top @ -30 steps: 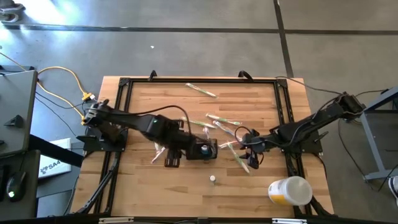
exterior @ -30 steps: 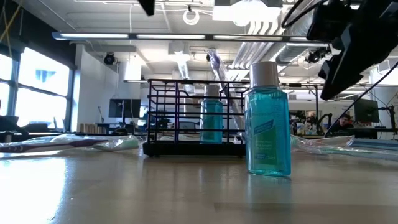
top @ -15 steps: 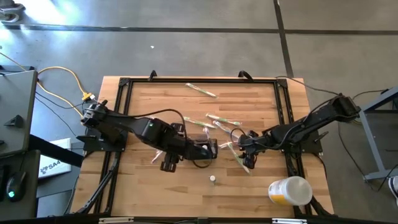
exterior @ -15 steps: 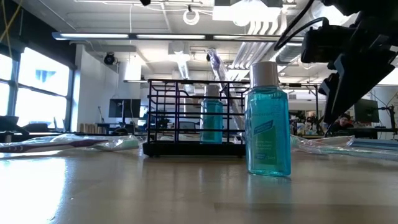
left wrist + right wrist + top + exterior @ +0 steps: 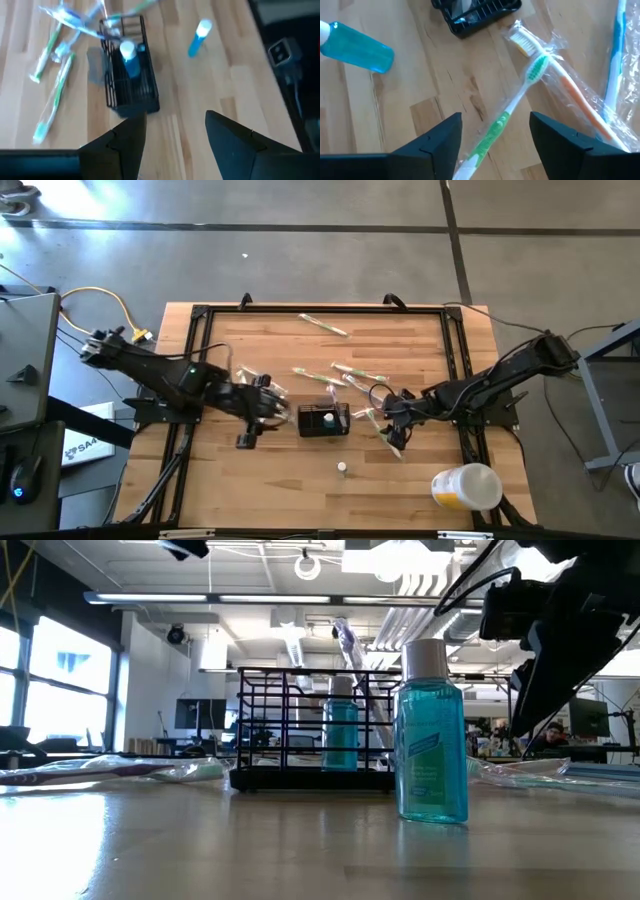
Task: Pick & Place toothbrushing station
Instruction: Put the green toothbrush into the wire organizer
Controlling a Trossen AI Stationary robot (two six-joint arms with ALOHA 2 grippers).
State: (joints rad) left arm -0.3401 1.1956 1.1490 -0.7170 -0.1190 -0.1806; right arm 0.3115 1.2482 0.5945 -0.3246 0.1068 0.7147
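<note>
The black wire caddy (image 5: pixel 323 420) stands on the wooden table near its middle. It holds a small blue bottle (image 5: pixel 129 56) and an upright toothbrush (image 5: pixel 350 655). My left gripper (image 5: pixel 280 412) is open and empty, above the table just left of the caddy (image 5: pixel 129 75). My right gripper (image 5: pixel 386 424) is open to the right of the caddy. It hovers over a wrapped green toothbrush (image 5: pixel 512 112) that lies flat on the table, one finger on either side and above it (image 5: pixel 545 650). A second blue bottle (image 5: pixel 342 468) stands nearer the front edge (image 5: pixel 432 735).
Several wrapped toothbrushes lie scattered behind and right of the caddy (image 5: pixel 355 372), one near the far edge (image 5: pixel 323 325). An orange one (image 5: pixel 570 87) lies beside the green one. A white-and-yellow cup (image 5: pixel 465 486) lies at the front right corner. Black frame rails (image 5: pixel 320 310) border the table.
My left gripper has drawn back from above the caddy toward the table's left edge, leaving the caddy where it stood. My right gripper has lowered a little, over the wrapped toothbrushes.
</note>
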